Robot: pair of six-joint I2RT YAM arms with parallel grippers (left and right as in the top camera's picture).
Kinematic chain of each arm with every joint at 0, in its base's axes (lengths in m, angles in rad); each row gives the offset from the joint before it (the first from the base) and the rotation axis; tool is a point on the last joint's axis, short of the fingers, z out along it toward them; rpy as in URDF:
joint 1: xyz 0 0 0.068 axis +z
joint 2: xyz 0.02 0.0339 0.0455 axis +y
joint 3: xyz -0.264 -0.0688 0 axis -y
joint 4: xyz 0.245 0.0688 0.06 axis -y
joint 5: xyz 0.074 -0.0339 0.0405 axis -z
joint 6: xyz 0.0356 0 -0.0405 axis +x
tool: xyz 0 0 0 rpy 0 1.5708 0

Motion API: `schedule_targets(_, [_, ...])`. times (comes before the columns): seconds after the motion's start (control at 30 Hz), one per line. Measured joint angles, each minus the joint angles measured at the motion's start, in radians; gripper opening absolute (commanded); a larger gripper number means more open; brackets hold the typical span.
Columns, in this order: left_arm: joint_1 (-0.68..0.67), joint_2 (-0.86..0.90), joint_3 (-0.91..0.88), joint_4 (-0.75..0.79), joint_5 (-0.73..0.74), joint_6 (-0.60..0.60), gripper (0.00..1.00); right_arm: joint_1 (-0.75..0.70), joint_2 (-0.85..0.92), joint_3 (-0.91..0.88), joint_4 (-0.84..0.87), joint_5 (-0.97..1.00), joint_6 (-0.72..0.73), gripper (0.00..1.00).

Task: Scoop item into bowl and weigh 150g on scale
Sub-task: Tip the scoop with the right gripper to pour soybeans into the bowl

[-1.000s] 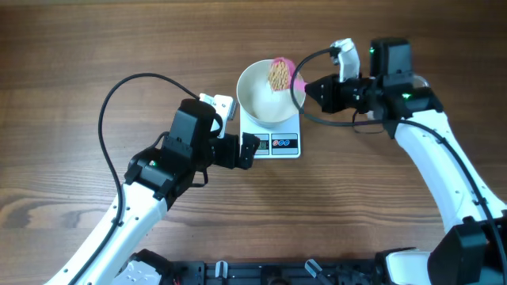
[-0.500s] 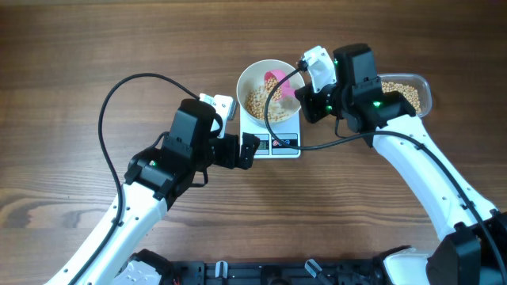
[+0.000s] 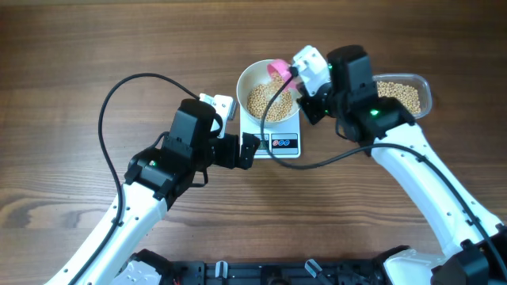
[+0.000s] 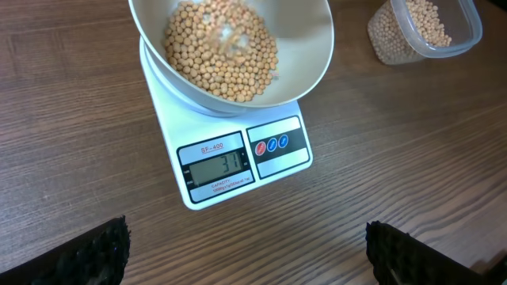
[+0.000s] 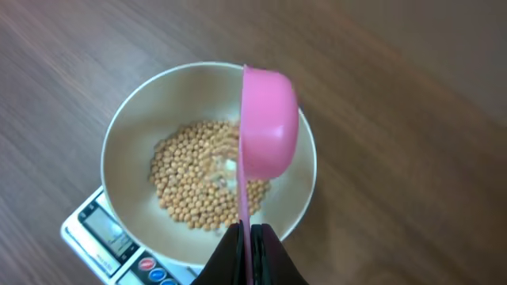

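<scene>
Right wrist: right hand (image 5: 247,237) clamps pink scoop (image 5: 268,119) over bowl (image 5: 127,142) of beans (image 5: 190,178); left hand (image 4: 245,253) wide open.

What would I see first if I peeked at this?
A bright pink scoop, pinched in the right claw, is tipped on its side over a white bowl. The bowl holds tan beans and sits on a small white scale in the middle of the wooden table.
</scene>
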Motion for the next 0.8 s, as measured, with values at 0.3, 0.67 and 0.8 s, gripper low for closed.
schedule_targets(0.3, [0.0,0.0,0.0,0.0,0.0,0.0,1.0,0.062,0.0,0.0,0.027,0.129,-0.1,0.05])
schedule_targets(0.67, [0.0,0.0,0.0,0.0,0.0,0.0,1.0,0.031,0.0,0.0,-0.024,-0.083,0.108,0.04])
schedule_targets(0.8, [0.0,0.0,0.0,0.0,0.0,0.0,1.0,0.02,0.0,0.0,-0.027,-0.079,0.07,0.04])
